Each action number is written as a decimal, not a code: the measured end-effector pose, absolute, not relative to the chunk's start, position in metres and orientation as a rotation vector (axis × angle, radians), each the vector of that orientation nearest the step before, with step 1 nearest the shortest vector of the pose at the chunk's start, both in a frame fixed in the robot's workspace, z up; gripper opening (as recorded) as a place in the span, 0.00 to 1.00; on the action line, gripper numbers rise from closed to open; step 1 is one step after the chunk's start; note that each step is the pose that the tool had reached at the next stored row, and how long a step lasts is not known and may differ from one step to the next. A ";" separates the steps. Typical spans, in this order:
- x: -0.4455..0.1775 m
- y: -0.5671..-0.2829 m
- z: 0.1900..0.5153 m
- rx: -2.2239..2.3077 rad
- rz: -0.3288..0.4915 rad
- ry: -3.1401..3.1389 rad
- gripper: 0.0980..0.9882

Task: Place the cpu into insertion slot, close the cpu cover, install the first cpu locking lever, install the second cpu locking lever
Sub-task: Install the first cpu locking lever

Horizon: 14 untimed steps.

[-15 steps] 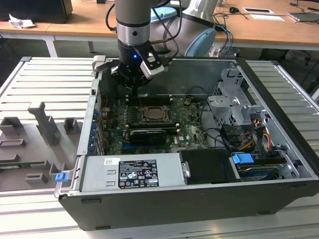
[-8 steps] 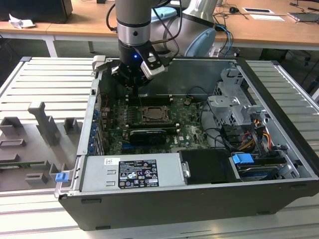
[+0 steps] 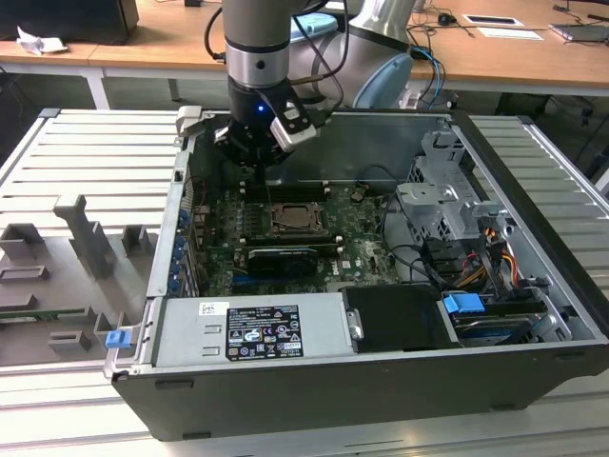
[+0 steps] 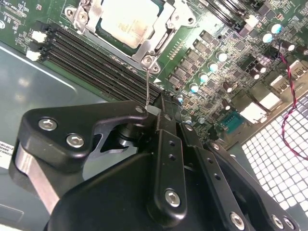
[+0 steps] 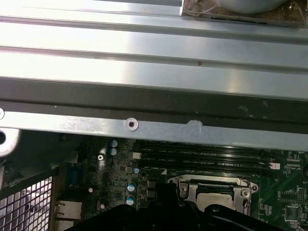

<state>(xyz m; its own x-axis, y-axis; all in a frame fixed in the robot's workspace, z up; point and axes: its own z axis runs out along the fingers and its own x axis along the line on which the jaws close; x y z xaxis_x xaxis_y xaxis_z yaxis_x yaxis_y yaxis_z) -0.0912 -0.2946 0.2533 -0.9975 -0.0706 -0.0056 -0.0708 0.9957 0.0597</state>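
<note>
1. Exterior view: even, bright room light; the case (image 3: 381,314) interior is dimmer.
2. First wrist view: strong glare on the ribbed surface (image 5: 144,62).
3. Second wrist view: the cpu (image 4: 127,19) is washed out by glare; the close pincer (image 4: 159,113) is soft.

Workbench and desks around an open computer case

A ribbed pale metal table (image 3: 86,157) carries the open dark case (image 3: 533,314); grey plastic fixtures (image 3: 90,238) stand on it toward the exterior view's left. Behind runs a long wooden desk (image 3: 514,57) with white legs, papers (image 3: 509,32) and cables lying on top. Light glares brightly off the table's ribs (image 5: 144,62).
</note>
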 end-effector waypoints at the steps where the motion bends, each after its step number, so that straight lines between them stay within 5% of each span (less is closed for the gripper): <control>1: -0.091 -0.295 0.253 -0.111 0.094 3.135 0.01; 14: -0.088 -0.295 0.252 -0.111 0.094 3.135 0.01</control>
<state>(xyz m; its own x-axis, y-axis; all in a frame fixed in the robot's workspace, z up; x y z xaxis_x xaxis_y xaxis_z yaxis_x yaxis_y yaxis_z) -0.0878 -0.2947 0.2519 -0.9975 -0.0706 -0.0056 -0.0708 0.9957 0.0597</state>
